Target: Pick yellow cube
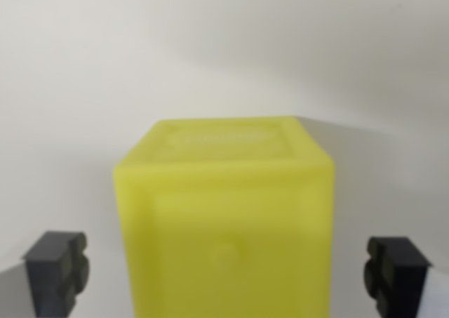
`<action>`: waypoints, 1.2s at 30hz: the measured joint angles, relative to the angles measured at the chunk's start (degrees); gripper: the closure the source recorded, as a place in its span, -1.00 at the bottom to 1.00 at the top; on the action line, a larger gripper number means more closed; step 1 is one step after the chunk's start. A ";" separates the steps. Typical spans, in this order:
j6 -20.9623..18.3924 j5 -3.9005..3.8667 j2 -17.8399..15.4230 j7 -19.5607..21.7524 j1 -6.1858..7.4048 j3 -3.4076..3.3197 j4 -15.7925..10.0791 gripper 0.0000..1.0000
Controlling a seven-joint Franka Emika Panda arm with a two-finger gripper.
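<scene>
Gripper (224,272) fingers stand apart at 8 and 4 o'clock, clear of the yellow cube (224,227) centred between them on the white surface (224,44). Step: pre-grasp alignment. Next move likely requires closing evenly on both side faces.

No readable text is showing anywhere in the wrist view. The top face of the yellow cube (224,220) is carrying a faint raised oval relief that could be lettering, but it is appearing too blurred to make out a single character. No numbers, labels, brands or signs are showing elsewhere.
</scene>
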 joint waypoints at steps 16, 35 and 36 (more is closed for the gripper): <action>2.38 0.25 3.24 -0.47 -0.04 0.00 0.91 -1.00; -1.21 0.23 -1.77 -0.44 -0.04 -0.01 -0.48 1.00; -1.50 0.22 -2.15 -0.44 -0.04 -0.01 -0.56 1.00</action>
